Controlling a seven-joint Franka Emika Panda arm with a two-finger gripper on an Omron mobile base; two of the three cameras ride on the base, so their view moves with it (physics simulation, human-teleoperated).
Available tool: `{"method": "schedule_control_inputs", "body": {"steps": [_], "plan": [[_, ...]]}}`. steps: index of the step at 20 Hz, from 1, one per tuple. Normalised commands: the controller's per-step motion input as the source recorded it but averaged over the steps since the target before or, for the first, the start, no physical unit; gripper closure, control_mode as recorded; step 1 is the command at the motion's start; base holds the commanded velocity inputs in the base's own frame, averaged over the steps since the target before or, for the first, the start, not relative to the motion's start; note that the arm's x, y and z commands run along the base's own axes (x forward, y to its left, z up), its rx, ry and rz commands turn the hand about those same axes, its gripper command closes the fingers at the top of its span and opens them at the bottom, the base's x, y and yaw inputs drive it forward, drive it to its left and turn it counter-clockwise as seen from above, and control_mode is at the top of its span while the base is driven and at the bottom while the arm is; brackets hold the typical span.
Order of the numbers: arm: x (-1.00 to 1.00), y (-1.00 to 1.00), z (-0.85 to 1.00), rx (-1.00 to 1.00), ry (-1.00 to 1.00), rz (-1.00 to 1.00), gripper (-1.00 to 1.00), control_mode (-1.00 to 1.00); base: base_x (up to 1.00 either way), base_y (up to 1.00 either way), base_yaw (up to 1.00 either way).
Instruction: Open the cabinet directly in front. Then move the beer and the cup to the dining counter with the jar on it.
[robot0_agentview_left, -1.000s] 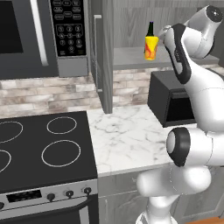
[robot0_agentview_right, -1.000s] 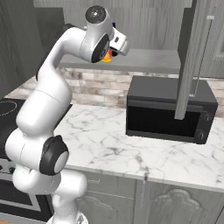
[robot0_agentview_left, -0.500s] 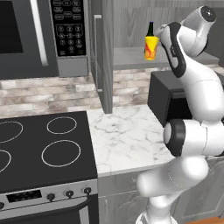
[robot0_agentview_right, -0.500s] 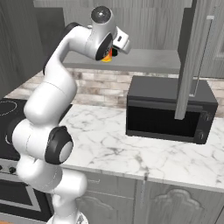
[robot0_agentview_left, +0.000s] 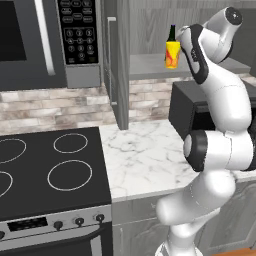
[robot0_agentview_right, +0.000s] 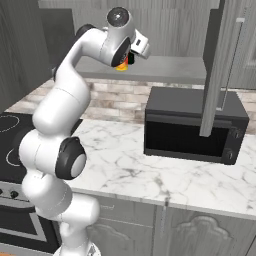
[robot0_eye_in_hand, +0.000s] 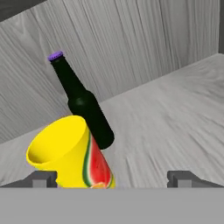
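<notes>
The cabinet (robot0_agentview_left: 150, 66) stands open, its left door (robot0_agentview_left: 119, 70) and right door (robot0_agentview_right: 221, 65) swung out. On its shelf (robot0_agentview_right: 170, 68) stands the yellow cup (robot0_agentview_left: 172, 54), with the dark beer (robot0_agentview_left: 172, 33) bottle right behind it. My gripper (robot0_agentview_left: 184, 50) hangs at shelf height just right of the cup, open and holding nothing. In the hand view the cup (robot0_eye_in_hand: 70, 153) sits close ahead, nearer the left fingertip (robot0_eye_in_hand: 43, 178), and the beer (robot0_eye_in_hand: 85, 109) leans behind it. From the right only a sliver of the cup (robot0_agentview_right: 121, 65) peeks below the hand. The dining counter and the jar are out of view.
A black microwave oven (robot0_agentview_right: 192, 127) sits on the marble worktop (robot0_agentview_left: 145, 160) just under the shelf. The black cooktop (robot0_agentview_left: 50, 170) lies to the left, with a built-in microwave (robot0_agentview_left: 50, 40) above it. Both open doors jut out toward me.
The arm has straightened upward and the hand has edged a little closer to the cup on the shelf. The jaws have stayed open; cup and beer have not moved.
</notes>
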Motion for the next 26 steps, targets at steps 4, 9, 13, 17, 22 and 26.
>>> {"method": "schedule_control_inputs", "body": {"steps": [4, 9, 13, 17, 22, 26], "plan": [[0.42, 0.00, 0.00, 0.00, 0.00, 0.00, -1.00, -1.00, 0.00, 0.00, 0.00], [0.35, 0.00, 0.00, 0.00, 0.02, 0.00, -1.00, -1.00, 0.00, 0.00, 0.00], [0.27, 0.00, 0.00, 0.00, 0.00, 0.00, -1.00, -1.00, 0.00, 0.00, 0.00], [0.07, 0.00, 0.00, 0.00, 0.00, 0.00, -1.00, -1.00, 0.00, 0.00, 0.00], [-0.03, -0.04, 0.00, 0.01, -0.02, 0.00, -1.00, -1.00, 0.00, 0.00, 0.00], [-0.02, -0.03, 0.00, 0.01, -0.03, 0.00, -1.00, -1.00, 0.00, 0.00, 0.00]]}}
